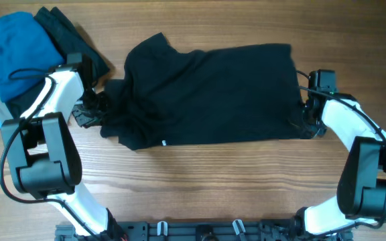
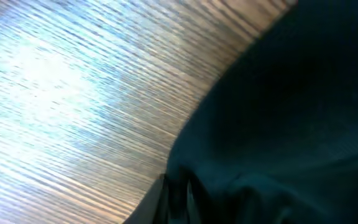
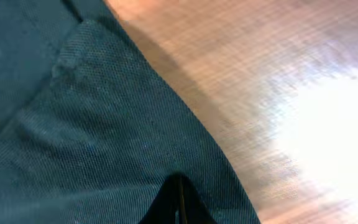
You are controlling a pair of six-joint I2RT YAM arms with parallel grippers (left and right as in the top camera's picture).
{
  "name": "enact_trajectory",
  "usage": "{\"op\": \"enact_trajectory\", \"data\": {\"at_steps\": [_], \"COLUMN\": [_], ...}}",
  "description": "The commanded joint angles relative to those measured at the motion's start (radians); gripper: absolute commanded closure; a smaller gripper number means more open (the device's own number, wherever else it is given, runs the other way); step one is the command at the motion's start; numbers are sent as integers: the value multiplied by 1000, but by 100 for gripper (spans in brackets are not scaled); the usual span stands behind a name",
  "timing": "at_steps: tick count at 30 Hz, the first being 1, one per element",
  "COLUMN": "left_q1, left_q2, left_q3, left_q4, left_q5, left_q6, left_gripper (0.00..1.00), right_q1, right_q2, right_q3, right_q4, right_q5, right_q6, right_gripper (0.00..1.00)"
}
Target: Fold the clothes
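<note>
A black shirt (image 1: 210, 94) lies spread across the middle of the wooden table, bunched and folded at its left end. My left gripper (image 1: 94, 110) is shut on the shirt's left edge; in the left wrist view its fingers (image 2: 176, 199) pinch dark cloth (image 2: 291, 124) low against the wood. My right gripper (image 1: 308, 119) is shut on the shirt's right edge; in the right wrist view the closed fingertips (image 3: 178, 196) sit on the knit fabric (image 3: 73, 143) close to the table.
A pile of clothes sits at the far left: a blue garment (image 1: 12, 50) and a black one (image 1: 69, 37) behind it. Bare wooden table (image 1: 200, 181) runs along the front. The arm bases stand at the front edge.
</note>
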Motion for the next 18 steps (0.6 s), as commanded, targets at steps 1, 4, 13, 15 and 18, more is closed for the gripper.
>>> {"op": "enact_trajectory", "data": {"at_steps": [1,4,13,15,18], "left_q1": [8,8,6,4,-30], "left_q2": [-23,-23,-23,-28,-32], "left_q3": [-5,-5,-5,26,173], "left_q4": [-14,-15,135,190,235], "left_q5": [-54,-68,483,557,534], "left_q6": [3,3,187,196,200], "left_gripper": [96,96,65,62,45], "right_q1": [-14,-19,-50,-50,-50], "right_q2": [50,50,50,48,-1], "right_q3": [-58,-59,-59,-58,21], "right_q4": [-90,-118,-111,-88,-131], "right_q5": [159,166,151,68,13], "right_q6": [84,92,103,47,34], "right_gripper": [96,96,96,96,93]}}
